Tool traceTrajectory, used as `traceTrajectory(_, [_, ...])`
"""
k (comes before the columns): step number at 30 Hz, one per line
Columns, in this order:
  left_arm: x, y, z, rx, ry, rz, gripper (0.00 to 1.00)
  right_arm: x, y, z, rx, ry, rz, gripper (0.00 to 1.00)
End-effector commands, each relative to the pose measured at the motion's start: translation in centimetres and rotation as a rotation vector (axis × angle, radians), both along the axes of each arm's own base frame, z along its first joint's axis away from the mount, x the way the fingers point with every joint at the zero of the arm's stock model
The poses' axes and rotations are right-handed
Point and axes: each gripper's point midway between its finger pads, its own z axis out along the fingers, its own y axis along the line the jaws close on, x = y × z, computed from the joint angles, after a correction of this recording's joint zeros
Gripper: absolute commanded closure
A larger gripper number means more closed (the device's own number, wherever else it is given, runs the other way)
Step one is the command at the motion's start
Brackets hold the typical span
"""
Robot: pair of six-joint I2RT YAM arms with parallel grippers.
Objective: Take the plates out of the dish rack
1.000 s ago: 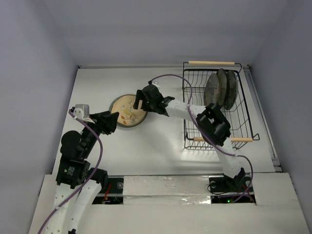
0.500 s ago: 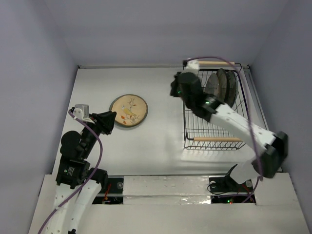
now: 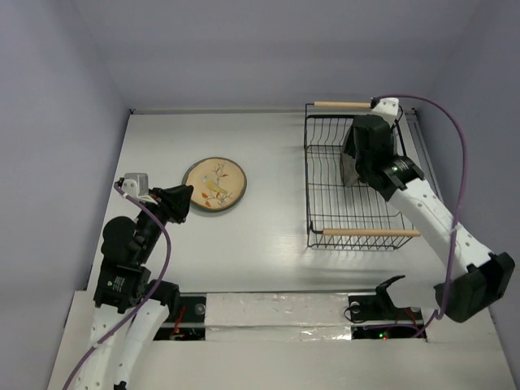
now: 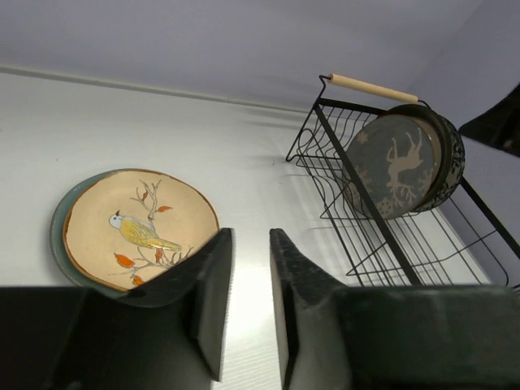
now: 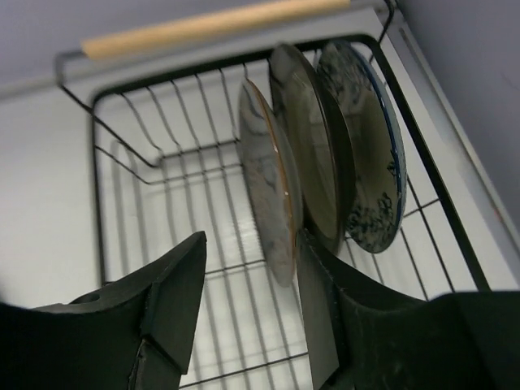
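Three plates stand on edge in the black wire dish rack point(image 5: 97, 162): a brown-grey one point(image 5: 272, 195) in front, a dark-rimmed beige one point(image 5: 313, 154), and a white floral one point(image 5: 366, 154). My right gripper point(image 5: 248, 292) is open just above them, and the front plate's lower edge lies between its fingers, close to the right finger point(image 5: 321, 309). In the top view the right gripper point(image 3: 357, 161) covers most of the plates point(image 3: 349, 175). A beige bird plate point(image 3: 214, 184) lies on a teal plate point(image 4: 57, 236) on the table. My left gripper point(image 4: 252, 268) is slightly open and empty, near that stack.
The rack point(image 3: 309, 187) has pale wooden handles at the far end point(image 3: 341, 104) and the near end point(image 3: 371, 232). Its near half holds no plates. Purple walls close in the white table on three sides. The left gripper point(image 3: 180, 201) rests at the table's front left.
My right arm has left the bird plate on the table stack, swung right and now reaches over the rack with its gripper open at the plates. The left arm has not moved.
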Motion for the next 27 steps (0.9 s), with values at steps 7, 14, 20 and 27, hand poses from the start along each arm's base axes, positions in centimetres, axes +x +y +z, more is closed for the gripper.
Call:
traceTrajectory(7, [-0.1, 0.3, 1.9, -0.013, -0.054, 0.012, 0.73, 3.7, -3.2, -4.1, -0.141, 0.186, -0.079, 0.48])
traceTrajectory(14, [-0.2, 0.2, 2.1, -0.013, -0.060, 0.005, 0.72, 5.9, -4.3, -8.8, -0.196, 0.319, -0.108, 0.50])
traceTrajectory(20, [-0.2, 0.2, 2.0, -0.012, -0.057, 0.005, 0.72, 7.8, -4.9, -10.4, -0.229, 0.355, -0.122, 0.66])
traceTrajectory(27, [-0.1, 0.1, 2.1, -0.012, -0.059, 0.003, 0.71, 7.1, -5.3, -8.5, -0.274, 0.309, -0.110, 0.89])
